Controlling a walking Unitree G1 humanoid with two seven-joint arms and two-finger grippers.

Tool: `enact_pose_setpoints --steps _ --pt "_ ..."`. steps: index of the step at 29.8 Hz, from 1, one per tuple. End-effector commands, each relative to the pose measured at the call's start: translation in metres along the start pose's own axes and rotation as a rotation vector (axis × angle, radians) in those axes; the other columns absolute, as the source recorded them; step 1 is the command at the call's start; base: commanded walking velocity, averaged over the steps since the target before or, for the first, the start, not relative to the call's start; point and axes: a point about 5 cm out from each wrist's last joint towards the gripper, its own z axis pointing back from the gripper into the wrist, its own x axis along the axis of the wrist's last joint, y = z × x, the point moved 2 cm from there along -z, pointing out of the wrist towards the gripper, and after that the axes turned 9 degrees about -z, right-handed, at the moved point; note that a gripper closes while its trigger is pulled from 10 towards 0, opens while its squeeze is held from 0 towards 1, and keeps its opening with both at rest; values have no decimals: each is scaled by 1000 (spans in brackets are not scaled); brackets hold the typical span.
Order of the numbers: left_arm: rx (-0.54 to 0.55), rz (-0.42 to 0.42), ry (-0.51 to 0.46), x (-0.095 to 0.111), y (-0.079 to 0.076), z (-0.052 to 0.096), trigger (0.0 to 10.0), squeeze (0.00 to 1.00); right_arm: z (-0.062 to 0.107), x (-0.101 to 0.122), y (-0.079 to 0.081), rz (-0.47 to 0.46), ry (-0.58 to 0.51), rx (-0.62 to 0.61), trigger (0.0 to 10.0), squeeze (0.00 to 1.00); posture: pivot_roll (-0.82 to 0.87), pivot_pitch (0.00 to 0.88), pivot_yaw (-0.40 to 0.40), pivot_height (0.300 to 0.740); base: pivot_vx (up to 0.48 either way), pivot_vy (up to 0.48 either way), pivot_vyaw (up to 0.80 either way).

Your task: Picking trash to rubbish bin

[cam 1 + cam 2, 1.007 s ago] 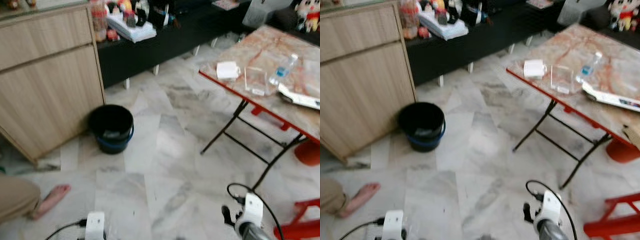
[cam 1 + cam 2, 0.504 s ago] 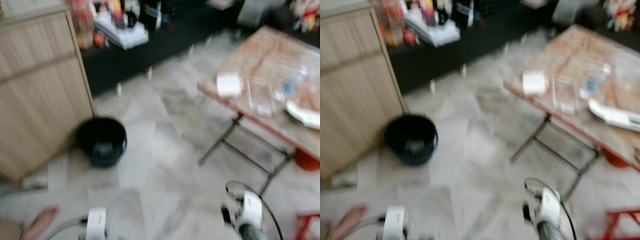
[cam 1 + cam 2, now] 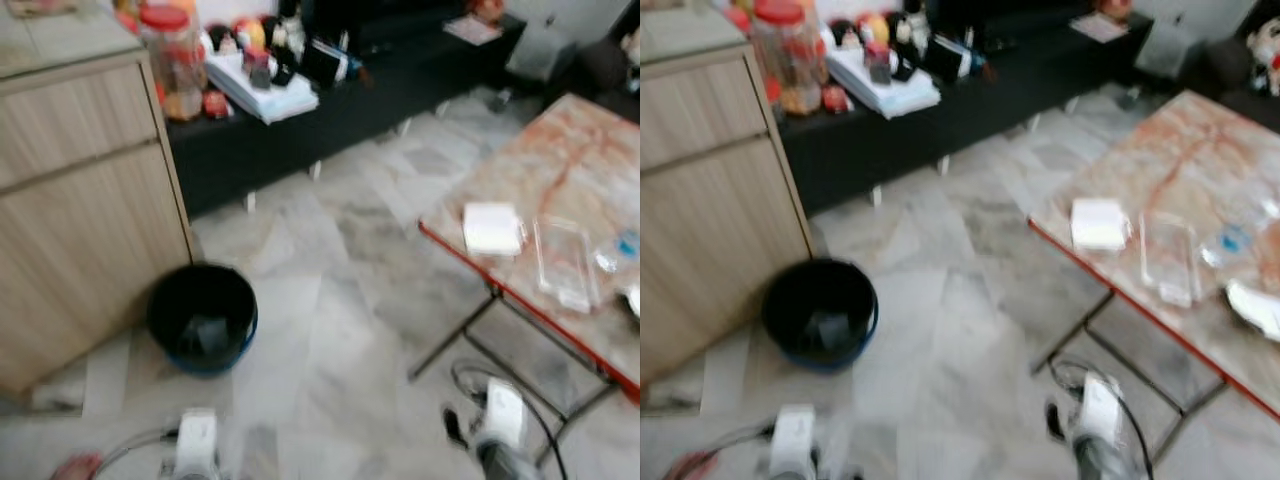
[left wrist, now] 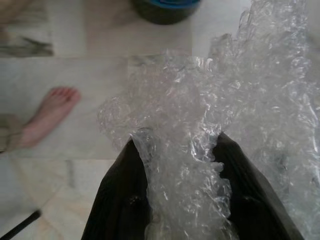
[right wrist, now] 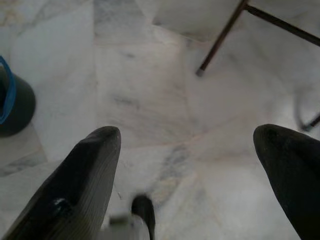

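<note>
Clenching crinkly clear bubble wrap [image 4: 200,150], left gripper [image 4: 180,200]; right gripper [image 5: 187,165] spread wide over marble floor [image 5: 150,100].

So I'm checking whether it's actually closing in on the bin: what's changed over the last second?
Mostly the camera moved: the whole view has shifted, so the bin now sits lower and looks larger, which suggests the robot has stepped closer. The person's foot has slid to the picture's bottom left corner. Nothing was grabbed or dropped. The left hand still holds the plastic wrap, the right hand stays open and empty, and the table items look unmoved.
</note>
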Motion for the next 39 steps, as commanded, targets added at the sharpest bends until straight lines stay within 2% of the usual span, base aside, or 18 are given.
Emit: enact_pose_setpoints --steps 1,9,17,22,25,31,36,38,39 --pt "-42 -3 36 -8 -15 4 10000 0 4 -5 -19 4 15 -47 10000 0 53 151 -148 740 472 0 0" --pt "-43 -5 34 -8 -15 3 10000 0 4 -5 -18 8 17 -46 10000 0 54 145 -150 740 472 0 616" --pt "-42 -3 34 -7 -15 3 10000 0 4 -5 -18 21 19 -42 10000 0 53 156 -154 740 472 0 259" --pt "-36 -1 36 -7 -14 3 10000 0 4 -5 -18 15 19 -44 10000 0 57 166 -155 740 468 0 724" --pt "-31 2 36 -9 -12 3 10000 0 4 -6 -18 -22 18 -50 10000 0 57 166 -155 740 439 0 0" --pt "-31 -3 32 -9 -11 3 10000 0 4 -5 -17 -8 16 -42 10000 0 59 174 -152 740 0 0 0" --pt "-3 -3 -6 2 -5 0 10000 0 2 4 -12 23 -5 -15 10000 0 57 177 -151 740 0 0 0" --pt "14 -2 -91 26 0 -4 10000 0 0 17 -6 45 -37 14 10000 0 57 177 -151 740 0 0 0" --pt "14 -5 -96 27 0 -4 10000 0 0 18 -5 47 -39 15 10000 0 57 177 -151 740 0 0 0"
